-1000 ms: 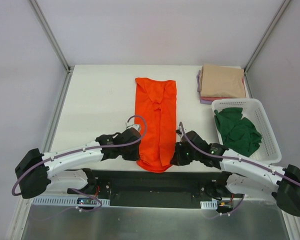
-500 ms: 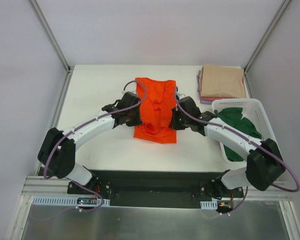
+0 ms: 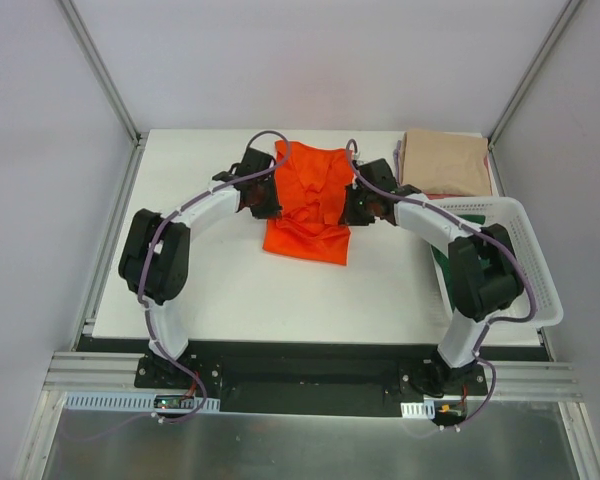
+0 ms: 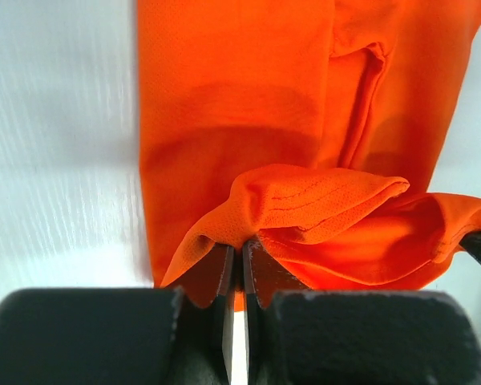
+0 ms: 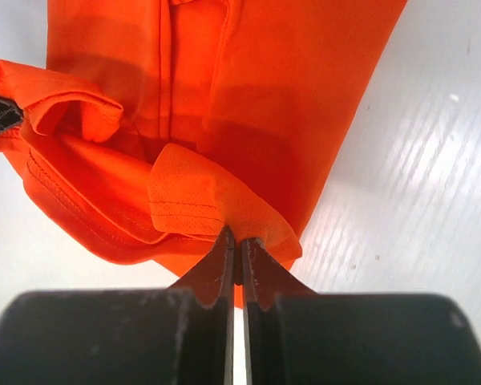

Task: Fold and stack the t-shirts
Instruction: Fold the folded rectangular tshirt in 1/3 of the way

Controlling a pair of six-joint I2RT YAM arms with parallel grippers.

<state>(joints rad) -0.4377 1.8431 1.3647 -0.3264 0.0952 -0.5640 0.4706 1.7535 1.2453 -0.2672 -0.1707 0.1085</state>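
The left end effector (image 4: 240, 247) and right end effector (image 5: 234, 239) are each clamped on a hem corner of the orange t-shirt (image 3: 310, 205), which lies half-doubled at the far middle of the surface (image 3: 200, 280)

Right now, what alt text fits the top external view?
The left end effector and right end effector each pinch an edge of the orange t-shirt, doubled over itself on the white table. A beige-topped folded stack and a white basket sit at the right.
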